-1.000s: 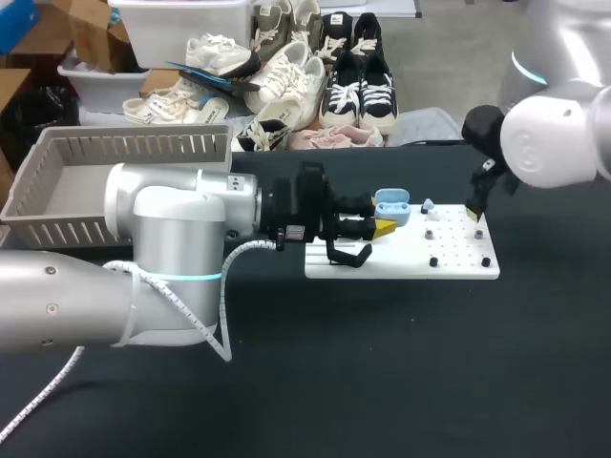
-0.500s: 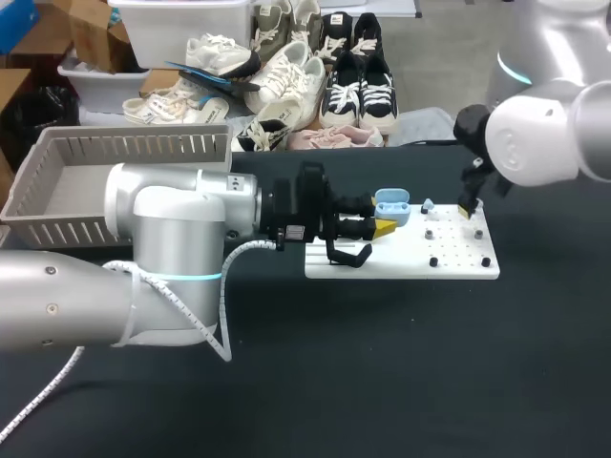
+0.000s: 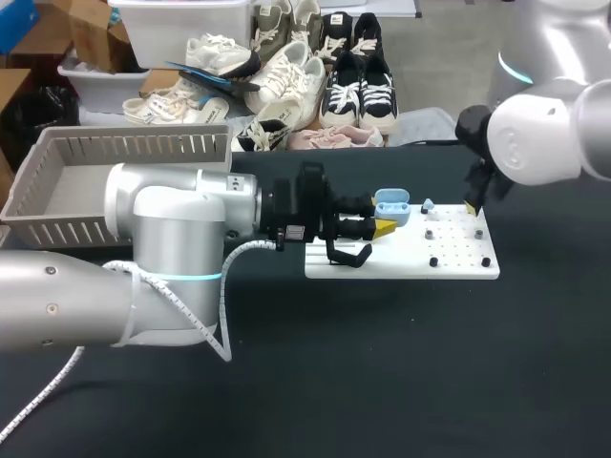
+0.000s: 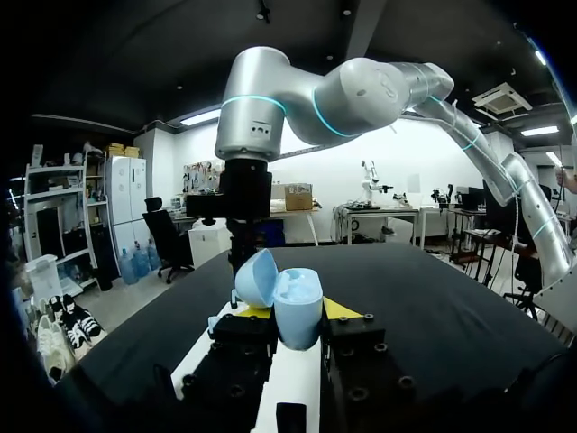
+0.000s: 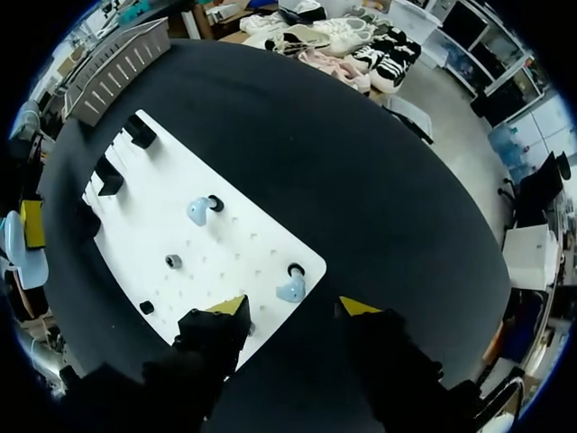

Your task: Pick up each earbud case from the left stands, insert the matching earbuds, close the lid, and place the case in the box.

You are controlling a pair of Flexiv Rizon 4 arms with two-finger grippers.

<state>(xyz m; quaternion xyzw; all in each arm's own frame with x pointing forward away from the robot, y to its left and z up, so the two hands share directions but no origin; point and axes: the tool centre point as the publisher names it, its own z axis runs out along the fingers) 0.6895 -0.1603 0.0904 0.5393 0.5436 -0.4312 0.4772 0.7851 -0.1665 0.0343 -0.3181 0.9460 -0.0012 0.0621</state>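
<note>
Our right gripper (image 3: pixel 471 203) has partly closed over the white board (image 3: pixel 458 253). A second ago its yellow tips sat low over the far right corner; now they are still low over it. The wrist housing (image 3: pixel 535 143) of that arm shifted a little left with it, mostly in the first half-second.

A black table (image 3: pixel 382 363) spreads across the scene. On it, right of the middle and a little toward the far side, a flat white board (image 3: pixel 458 250) lies, dotted with rows of small holes. Two small black pegs (image 3: pixel 432 260) stand along the board's near edge, well apart.
</note>
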